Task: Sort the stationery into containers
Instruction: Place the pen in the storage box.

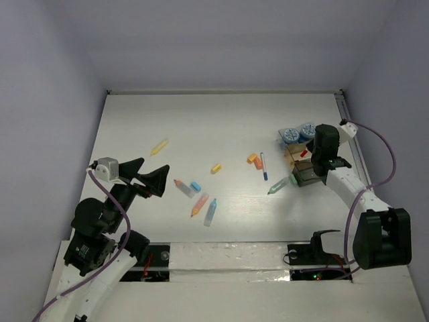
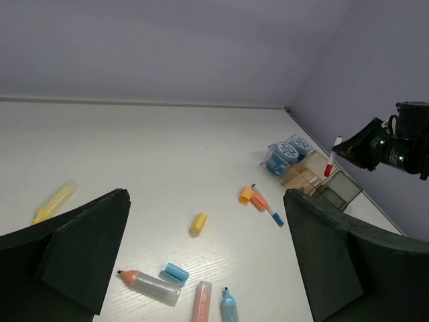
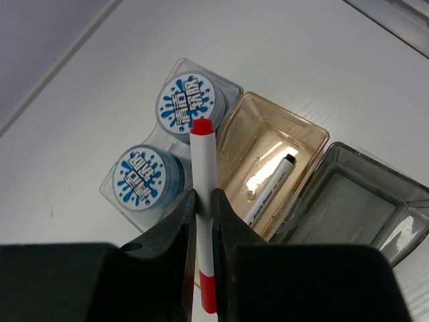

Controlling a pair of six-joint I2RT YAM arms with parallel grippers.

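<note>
Stationery sorting, seen from above and from both wrists. A marker (image 3: 203,161), white with red at both ends, is pinched partway along its barrel by the right gripper (image 3: 203,201), whose fingers are closed tight against it. The marker hangs over a group of trays just beneath the hand. Its far end sits above the edge where the tan tray (image 3: 268,137) meets a clear one holding two blue-and-white pots (image 3: 184,104). A second marker (image 3: 268,194) already lies in the tan tray, and the grey tray (image 3: 348,201) is beside it on the other side from the pots.

The left gripper (image 1: 154,166) is spread wide and holds nothing. Loose pens (image 2: 151,287) and short stubs lie on the table (image 2: 167,147) just below and ahead of it.

The marker looks light, stiff and smooth. A grip near the middle of the barrel probably stops it swivelling, while a looser pinch could let it slide.
</note>
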